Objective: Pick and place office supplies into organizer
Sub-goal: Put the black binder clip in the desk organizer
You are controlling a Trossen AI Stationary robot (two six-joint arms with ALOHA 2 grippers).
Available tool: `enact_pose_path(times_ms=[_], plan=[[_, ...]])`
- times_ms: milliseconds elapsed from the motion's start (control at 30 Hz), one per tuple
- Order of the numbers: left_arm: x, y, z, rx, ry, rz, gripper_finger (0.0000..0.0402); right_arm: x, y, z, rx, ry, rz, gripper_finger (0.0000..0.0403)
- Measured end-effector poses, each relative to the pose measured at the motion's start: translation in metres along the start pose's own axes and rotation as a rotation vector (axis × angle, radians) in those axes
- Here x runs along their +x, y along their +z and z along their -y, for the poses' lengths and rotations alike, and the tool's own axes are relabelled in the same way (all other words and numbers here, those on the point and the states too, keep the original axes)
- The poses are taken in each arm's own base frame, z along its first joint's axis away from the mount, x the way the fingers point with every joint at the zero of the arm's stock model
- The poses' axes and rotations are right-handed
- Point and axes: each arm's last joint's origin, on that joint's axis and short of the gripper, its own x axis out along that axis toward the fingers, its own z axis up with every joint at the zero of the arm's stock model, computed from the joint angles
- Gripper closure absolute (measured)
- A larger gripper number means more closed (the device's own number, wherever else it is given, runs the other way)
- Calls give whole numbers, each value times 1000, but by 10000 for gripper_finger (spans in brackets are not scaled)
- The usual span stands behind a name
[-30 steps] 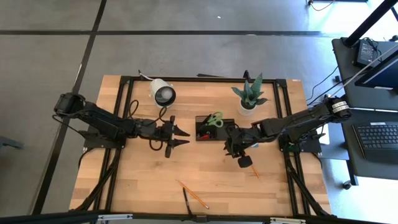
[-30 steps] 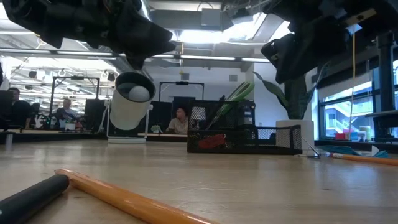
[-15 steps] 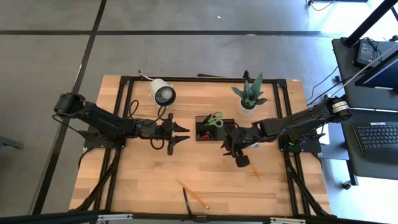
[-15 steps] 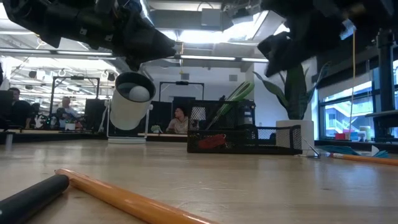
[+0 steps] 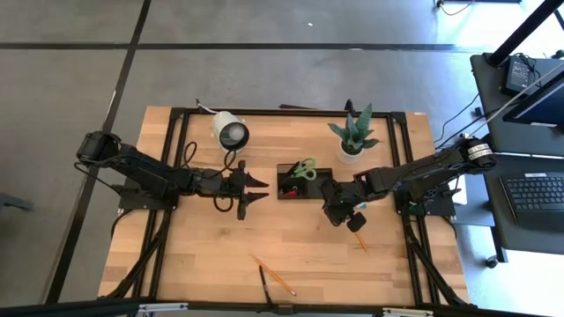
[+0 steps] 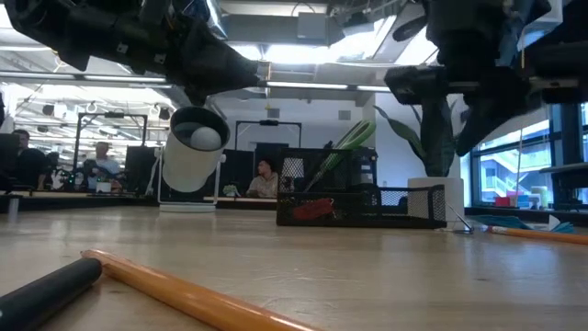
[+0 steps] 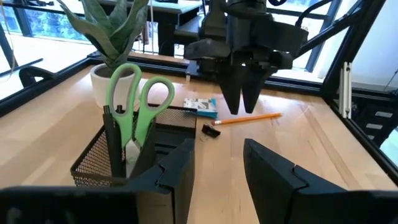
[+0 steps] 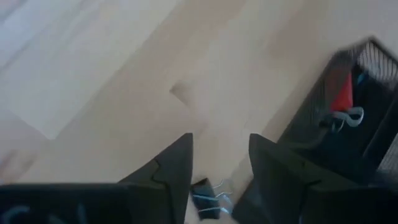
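The black mesh organizer [image 5: 300,182] holds green-handled scissors [image 7: 134,106] upright and a red binder clip. My right gripper [image 7: 242,112] points down at the table just right of the organizer, open and off the wood. A small black clip [image 8: 208,193] lies below it, between its fingers in the right wrist view. A blue pad [image 7: 201,107] and an orange pencil [image 7: 249,118] lie flat close by. My left gripper [image 5: 263,192] hovers open, left of the organizer. Another pencil [image 5: 275,276] and a black pen [image 5: 263,284] lie near the table's near edge.
A white round lamp [image 5: 231,132] stands near the far edge, left of the organizer. A potted plant [image 5: 352,136] stands behind the organizer's right end. Bare wood [image 5: 220,246] lies between the arms and the near edge. People sit at desks in the room behind.
My right gripper has swung a little toward the table's right edge and tipped from slanting to pointing nearly straight down, over the clip beside the organizer. Nothing on the table has moved.
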Motion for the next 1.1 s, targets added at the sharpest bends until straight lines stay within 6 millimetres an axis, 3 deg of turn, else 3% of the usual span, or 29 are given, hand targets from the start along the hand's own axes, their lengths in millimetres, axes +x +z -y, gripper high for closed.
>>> enact_pose_path(times_ms=[233, 500, 900, 1100], plan=[[0, -4, -1, 10, 8, -41, 272, 5, -5, 0, -134, -38, -81, 244], [0, -5, -1, 14, 11, -54, 272, 33, -17, -3, -170, -10, -287, 244], [0, -5, -1, 73, 9, -53, 272, 53, -24, -6, -225, 44, -363, 244], [0, -5, -1, 74, 9, -54, 272, 52, -26, -6, -233, 11, -420, 244]])
